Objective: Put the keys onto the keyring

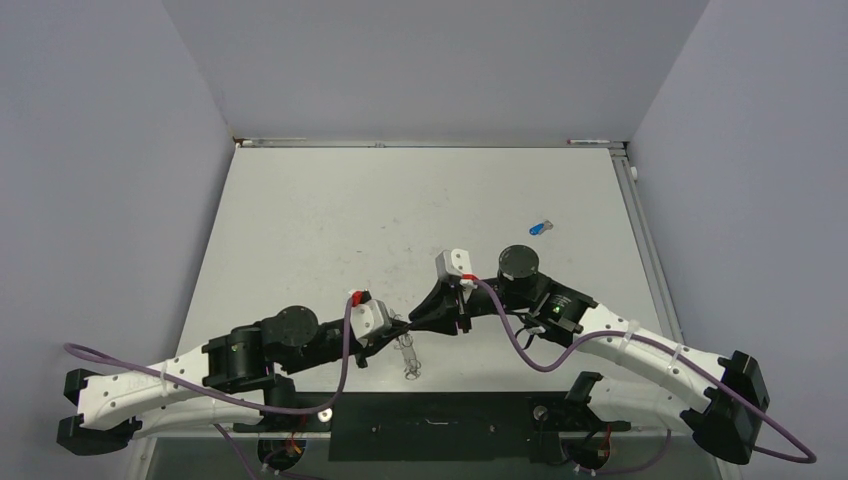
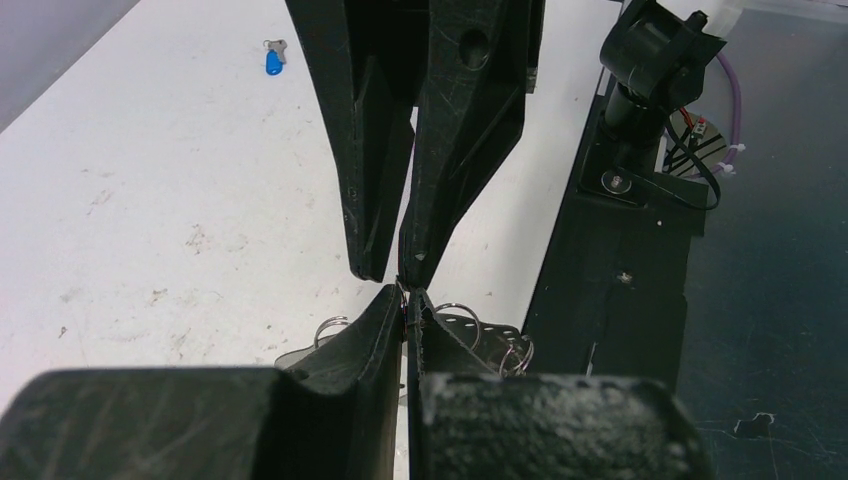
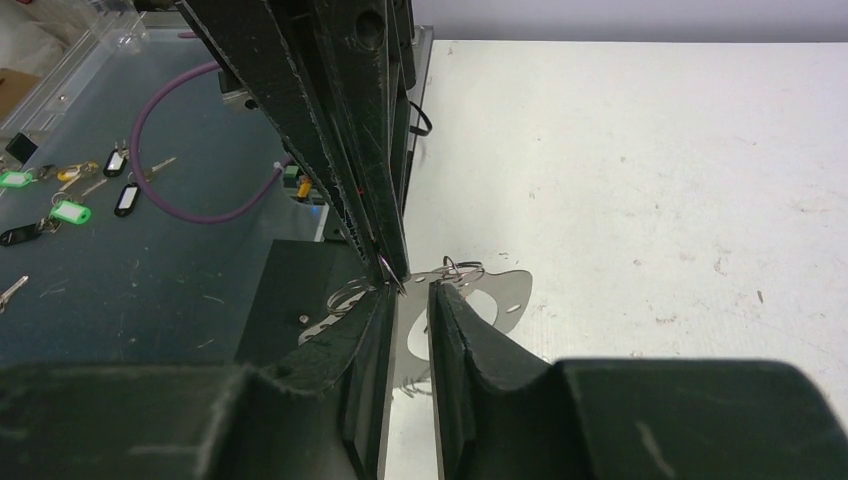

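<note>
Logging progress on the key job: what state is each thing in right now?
left gripper: fingers shut, tips at a wire loop.
right gripper: fingers nearly together, narrow gap; grip unclear.
keyring: beneath both grippers, no key seen on it.
blue key: lying loose on the table, off the keyring.
red key: not visible.

White table point(image 1: 330, 210), its surface scuffed with dark marks near centre. One blue-headed key point(image 1: 541, 227) lies flat at about two o'clock, toward the right edge.

keyring point(image 3: 500, 296) shows between right tool point(image 3: 410, 292) fingers
</note>
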Available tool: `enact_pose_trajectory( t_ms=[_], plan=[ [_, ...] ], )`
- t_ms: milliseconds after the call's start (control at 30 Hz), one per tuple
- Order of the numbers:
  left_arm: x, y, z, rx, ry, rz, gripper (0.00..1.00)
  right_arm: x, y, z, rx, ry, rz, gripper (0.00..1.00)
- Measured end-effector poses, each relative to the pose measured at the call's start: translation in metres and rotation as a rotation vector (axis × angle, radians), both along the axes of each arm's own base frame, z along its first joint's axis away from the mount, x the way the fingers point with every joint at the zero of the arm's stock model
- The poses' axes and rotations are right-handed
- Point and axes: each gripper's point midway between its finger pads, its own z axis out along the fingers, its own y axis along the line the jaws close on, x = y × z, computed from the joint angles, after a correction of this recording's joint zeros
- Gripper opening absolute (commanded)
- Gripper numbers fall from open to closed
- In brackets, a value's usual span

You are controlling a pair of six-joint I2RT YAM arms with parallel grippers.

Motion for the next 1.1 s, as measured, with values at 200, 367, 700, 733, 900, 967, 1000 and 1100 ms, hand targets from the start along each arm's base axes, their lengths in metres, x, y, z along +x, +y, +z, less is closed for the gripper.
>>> enact_pose_trajectory(
  t_ms=[200, 367, 700, 733, 900, 967, 1000, 1100],
  plan=[
    [-0.003, -0.001, -0.001, 0.002, 0.004, -0.015, 0.00, -0.003, 0.000, -0.001, -0.001, 0.005, 0.021, 0.20],
    [-0.004, 0.000, -0.003, 0.006, 0.009, -0.025, 0.00, -0.005, 0.002, -0.004, -0.010, 0.014, 0.037, 0.15],
    [-0.011, 0.000, -0.010, 0.014, 0.033, -0.071, 0.00, -0.012, 0.004, -0.010, -0.019, 0.015, 0.081, 0.17],
    [-0.012, 0.000, -0.010, 0.013, 0.036, -0.078, 0.00, -0.013, 0.004, -0.010, -0.019, 0.015, 0.086, 0.17],
    [-0.020, -0.001, -0.014, 0.011, 0.060, -0.119, 0.00, -0.020, 0.003, -0.013, -0.028, 0.032, 0.129, 0.16],
    [-0.023, -0.002, -0.015, 0.008, 0.070, -0.132, 0.00, -0.023, 0.003, -0.014, -0.030, 0.039, 0.148, 0.13],
    [-0.024, -0.002, -0.015, 0.006, 0.073, -0.138, 0.00, -0.025, 0.002, -0.014, -0.030, 0.042, 0.158, 0.09],
    [-0.026, -0.003, -0.015, 0.001, 0.079, -0.151, 0.00, -0.030, 0.001, -0.014, -0.029, 0.045, 0.183, 0.05]
  ],
)
